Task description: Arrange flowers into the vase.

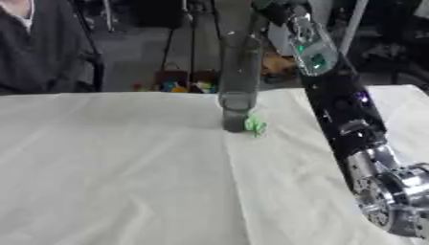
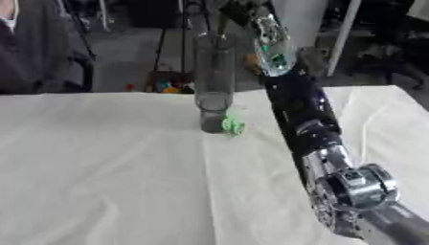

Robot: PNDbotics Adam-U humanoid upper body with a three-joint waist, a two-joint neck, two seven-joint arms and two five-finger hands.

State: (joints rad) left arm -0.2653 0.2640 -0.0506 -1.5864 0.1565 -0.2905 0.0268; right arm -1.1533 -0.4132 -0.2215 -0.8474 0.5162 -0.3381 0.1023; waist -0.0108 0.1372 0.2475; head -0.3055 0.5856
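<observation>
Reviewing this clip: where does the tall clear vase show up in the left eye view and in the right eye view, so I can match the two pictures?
Left eye view: the vase stands just right of centre at the far edge of the table.
Right eye view: the vase stands at centre, by the same edge.
Shared landmark: the small green thing at the vase's foot, on its right side, in both views.

Both views come from my head, two eyes set side by side, looking down and forward over the white-clothed table (image 1: 117, 167) from its near edge toward the far one and the cluttered floor beyond. Both share nearly the whole scene: the clear vase (image 2: 214, 81) stands far of centre, and my right arm (image 2: 314, 139) crosses close from the near right, large in both. The vase sits further right in the left eye.
</observation>
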